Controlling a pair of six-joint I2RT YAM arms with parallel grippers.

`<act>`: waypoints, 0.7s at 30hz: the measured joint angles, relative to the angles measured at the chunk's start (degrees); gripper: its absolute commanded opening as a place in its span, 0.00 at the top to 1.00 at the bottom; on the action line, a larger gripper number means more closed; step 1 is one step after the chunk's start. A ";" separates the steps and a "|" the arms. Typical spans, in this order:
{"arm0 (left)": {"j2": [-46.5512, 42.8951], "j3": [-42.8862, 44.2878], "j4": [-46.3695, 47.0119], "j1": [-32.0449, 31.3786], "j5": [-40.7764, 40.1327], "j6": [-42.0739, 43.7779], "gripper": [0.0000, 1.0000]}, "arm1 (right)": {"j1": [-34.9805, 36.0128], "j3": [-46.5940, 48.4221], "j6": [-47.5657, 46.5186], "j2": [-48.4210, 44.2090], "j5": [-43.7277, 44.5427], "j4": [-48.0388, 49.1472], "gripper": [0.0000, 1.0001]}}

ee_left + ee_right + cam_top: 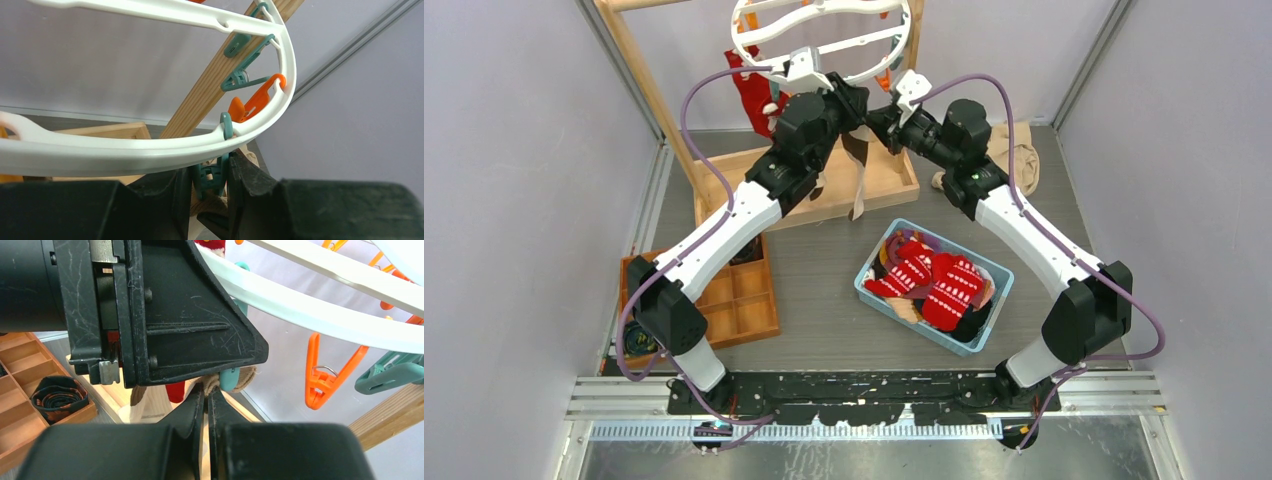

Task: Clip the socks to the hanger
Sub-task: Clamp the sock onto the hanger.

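The white ring hanger [824,40] hangs from the wooden frame, with orange and teal clips under its rim [150,150]. My left gripper [210,175] is shut on a teal clip [214,176] just below the rim, squeezing its handles. My right gripper [206,395] is shut on the top edge of a tan-and-brown sock [244,377] and holds it up at that clip's teal tip [229,381]. In the top view the two grippers meet under the ring, left [852,105] and right [882,122], and the sock [859,175] hangs below them. A red sock [752,95] hangs from the ring's left side.
A blue bin [872,262] with several red, white-patterned socks stands in the middle. A shallow wooden tray [894,185] lies under the hanger. A compartment box [744,300] sits at the left. A beige cloth [1021,150] lies at the back right. The wooden frame post [649,90] stands at the left.
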 measured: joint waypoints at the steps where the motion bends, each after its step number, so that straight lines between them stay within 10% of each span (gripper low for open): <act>1: 0.00 0.00 -0.15 0.00 -0.02 0.00 0.97 | 0.02 0.00 -0.24 0.00 0.00 -0.13 0.99; 21: 0.00 0.42 -2.86 0.00 -1.90 0.02 0.97 | 0.66 0.28 -6.99 -0.81 3.23 -5.51 0.99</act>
